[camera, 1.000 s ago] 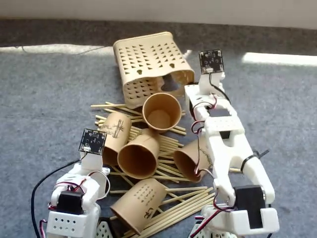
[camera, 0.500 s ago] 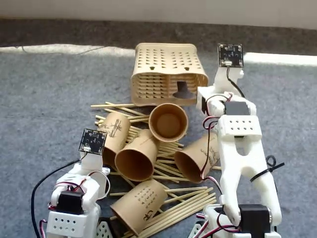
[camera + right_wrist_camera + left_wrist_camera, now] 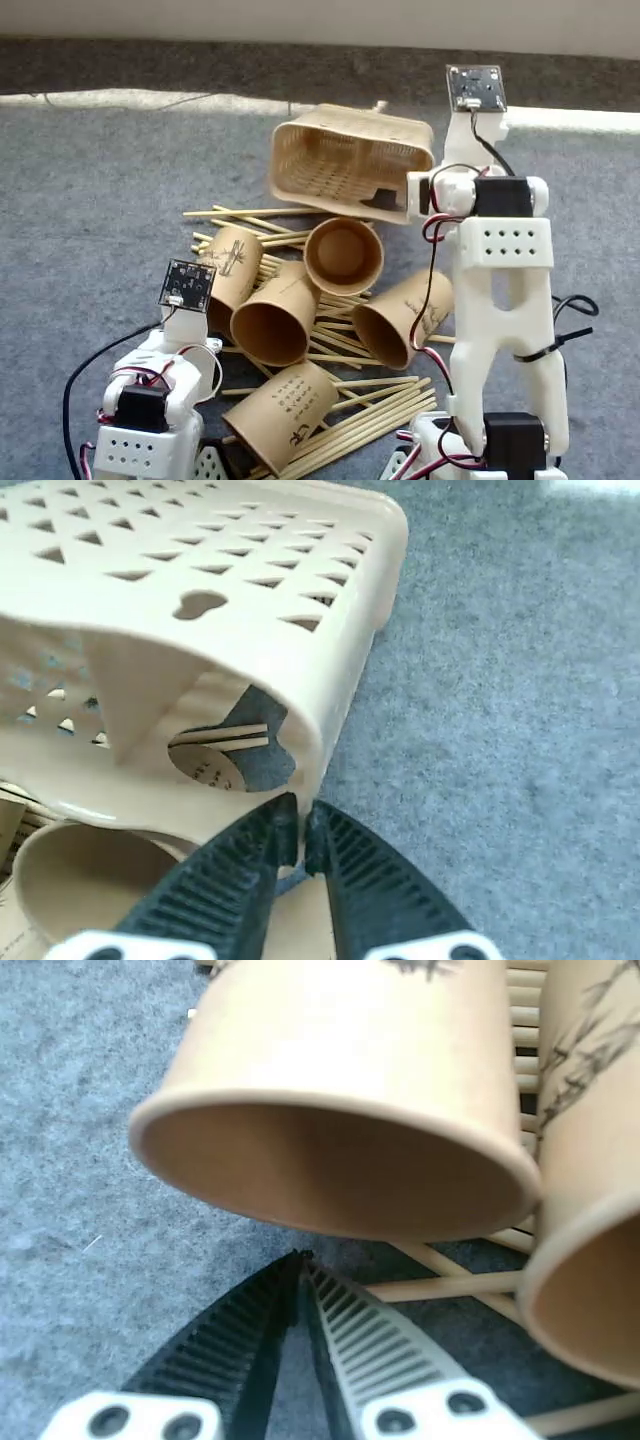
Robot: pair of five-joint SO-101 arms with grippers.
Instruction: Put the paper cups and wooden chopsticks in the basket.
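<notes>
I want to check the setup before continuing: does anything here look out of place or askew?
Yes. The basket is not upright: it is tipped onto its side, opening facing sideways, with the right gripper shut on its rim. The paper cups lie toppled over a scattered pile of chopsticks, none inside the basket.

White arms, black servos, red-black cables, ridged black fingers
</notes>
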